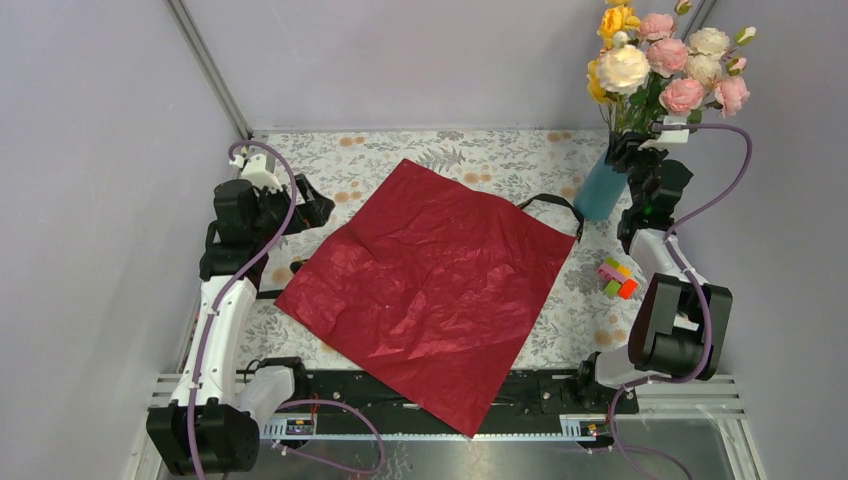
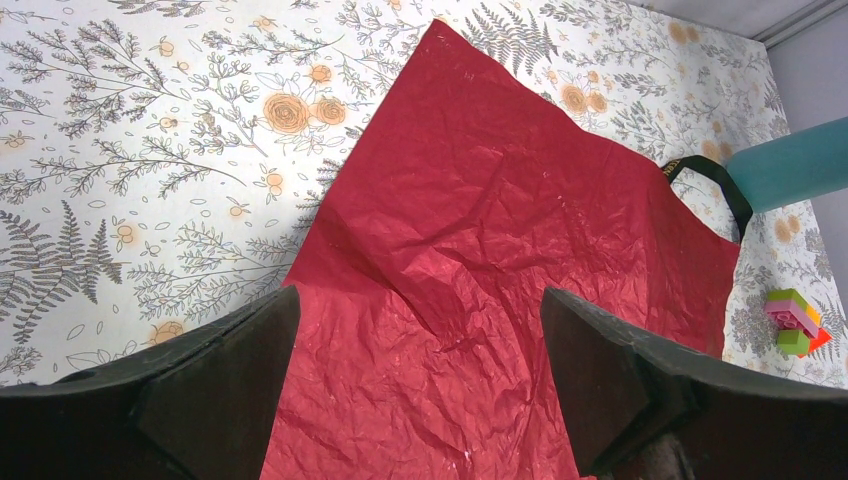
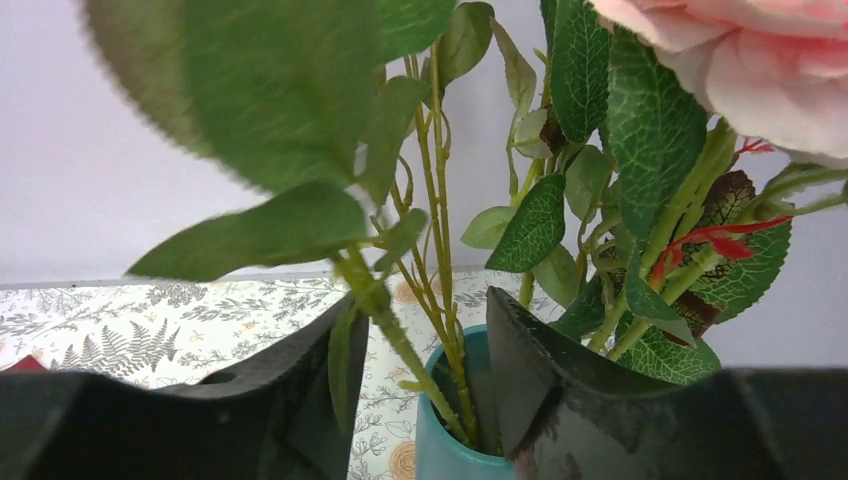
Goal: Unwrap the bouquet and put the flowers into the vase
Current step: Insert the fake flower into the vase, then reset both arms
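Already the flowers [image 1: 665,60] stand in the teal vase [image 1: 600,190] at the far right corner of the worktop [image 1: 480,160], their stems down inside its mouth. The right pincer [image 3: 422,305] sits just above the rim with its jaws apart. Thin green stems pass through the gap (which is wider than the stems themselves).

The red paper [image 1: 430,290] lies unfolded and flat across the middle. Its near corner overhangs the worktop's near edge onto the black rail, and its far right corner lies near the vase, where the black ribbon [image 1: 555,205] loops out. The left pincer [image 2: 417,300] hangs over the paper's left edge, jaws spread wide with nothing between them.

A small block toy [image 1: 618,278] lies on the right, between the paper and the right arm. Bare printed cloth shows along the far edge and the left side.
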`<state>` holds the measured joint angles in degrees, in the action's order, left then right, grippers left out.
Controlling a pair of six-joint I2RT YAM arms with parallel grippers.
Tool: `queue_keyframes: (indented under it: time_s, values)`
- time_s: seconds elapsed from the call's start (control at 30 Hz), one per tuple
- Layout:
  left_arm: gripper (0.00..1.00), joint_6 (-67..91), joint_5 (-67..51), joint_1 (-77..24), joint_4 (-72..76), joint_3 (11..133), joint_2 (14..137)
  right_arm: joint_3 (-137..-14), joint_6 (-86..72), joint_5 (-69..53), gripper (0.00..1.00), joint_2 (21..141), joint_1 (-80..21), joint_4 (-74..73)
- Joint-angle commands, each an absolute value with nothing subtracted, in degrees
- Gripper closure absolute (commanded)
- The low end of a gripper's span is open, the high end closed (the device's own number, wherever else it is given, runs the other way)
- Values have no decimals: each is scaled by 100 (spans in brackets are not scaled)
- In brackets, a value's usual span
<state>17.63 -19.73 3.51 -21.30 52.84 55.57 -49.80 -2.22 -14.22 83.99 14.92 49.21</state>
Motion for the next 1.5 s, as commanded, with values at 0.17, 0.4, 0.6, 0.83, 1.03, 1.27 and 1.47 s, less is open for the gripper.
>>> queue_keyframes:
  time_s: [0.17,0.4,0.6,0.83,1.03,1.27,1.47]
  values:
    - [1,1775,-2045,393,-1833,5238,5494,-4824,-220,-1507,33,7859,1512,5139]
    - [1,1814,-1777,395,-1822,5204,5371,-4712,-359,-1624,22,7500,1509,4725]
    - [1,1876,-1368,394,-1793,5144,5210,-4605,-706,-1511,10,6906,1511,3780]
    - [1,2050,-539,395,-1781,5051,4889,-4506,-1192,-1372,0,5961,1508,2261]
    - [1,1859,226,396,-2040,5480,4670,-5242,-1613,-906,0,5270,1509,93]
    - [1,1504,857,387,-2587,6313,4293,-5821,-1873,-986,0,4748,1499,-1341]
    - [1,1614,679,386,-2667,5807,3496,-5086,-1833,-893,0,3862,1143,-749]
